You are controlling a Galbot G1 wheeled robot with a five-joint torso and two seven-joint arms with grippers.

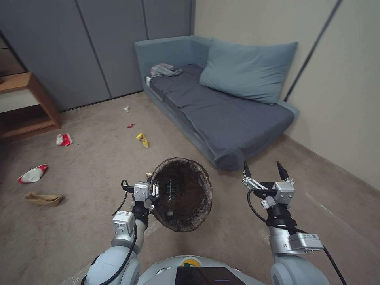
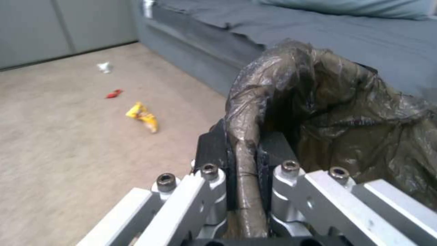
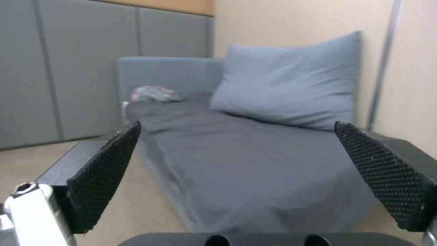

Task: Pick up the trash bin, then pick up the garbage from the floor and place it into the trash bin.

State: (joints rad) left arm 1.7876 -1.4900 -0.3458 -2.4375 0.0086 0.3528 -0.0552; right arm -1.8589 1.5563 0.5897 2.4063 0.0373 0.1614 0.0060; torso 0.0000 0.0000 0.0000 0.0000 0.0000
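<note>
The trash bin (image 1: 202, 180), lined with a dark brown bag, hangs in front of my base with its mouth facing up. My left gripper (image 1: 155, 189) is shut on its left rim (image 2: 245, 112), one finger inside and one outside. My right gripper (image 1: 264, 171) is open and holds nothing, raised to the right of the bin near the sofa's corner; its fingertips (image 3: 106, 177) point at the sofa. Garbage lies on the carpet ahead and to the left: a yellow wrapper (image 1: 143, 140) (image 2: 143, 117), a red scrap (image 1: 130, 125), a white scrap (image 1: 126, 109), two red-and-white cartons (image 1: 63, 139) (image 1: 32, 174) and a tan paper piece (image 1: 42, 199).
A blue-grey sofa (image 1: 221, 114) with a large pillow (image 1: 247, 69) fills the right corner, and a grey bag (image 1: 164, 70) lies on its far end. A wooden shelf (image 1: 27, 107) stands at the left. Grey panels (image 1: 79, 47) close the back and a beige wall (image 1: 348, 99) the right.
</note>
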